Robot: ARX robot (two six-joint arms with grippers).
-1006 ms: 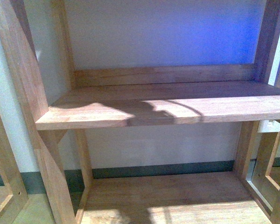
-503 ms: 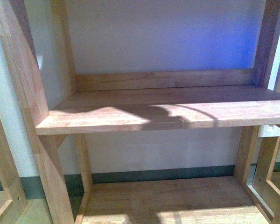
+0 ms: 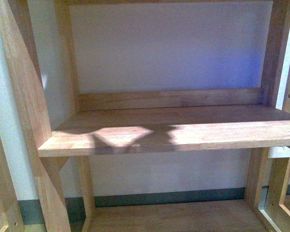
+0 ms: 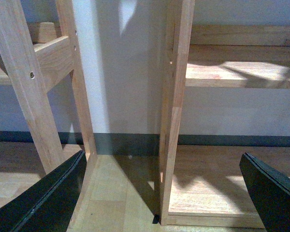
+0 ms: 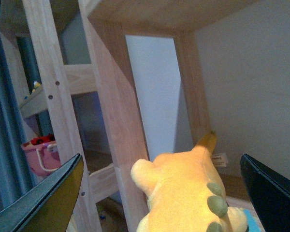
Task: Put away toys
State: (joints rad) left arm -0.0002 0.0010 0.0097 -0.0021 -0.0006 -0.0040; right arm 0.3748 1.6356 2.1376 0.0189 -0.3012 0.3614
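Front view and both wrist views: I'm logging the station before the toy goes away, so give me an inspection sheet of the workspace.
Surface: middle shelf board of a wooden rack is bare, part sunlit, part shadowed; lower board also bare.
Job's things: orange-yellow plush toy between the right pincer's fingers; whether they press on it cannot be told. It shows only in the right wrist view.
Clutter: pink basket with red contents on a neighbouring rack.
Grippers: left pincer open and empty, facing the rack upright. Neither arm shows in the front view.
Cables: nothing seen.
Surroundings: pale wall with a dark baseboard; wood floor.
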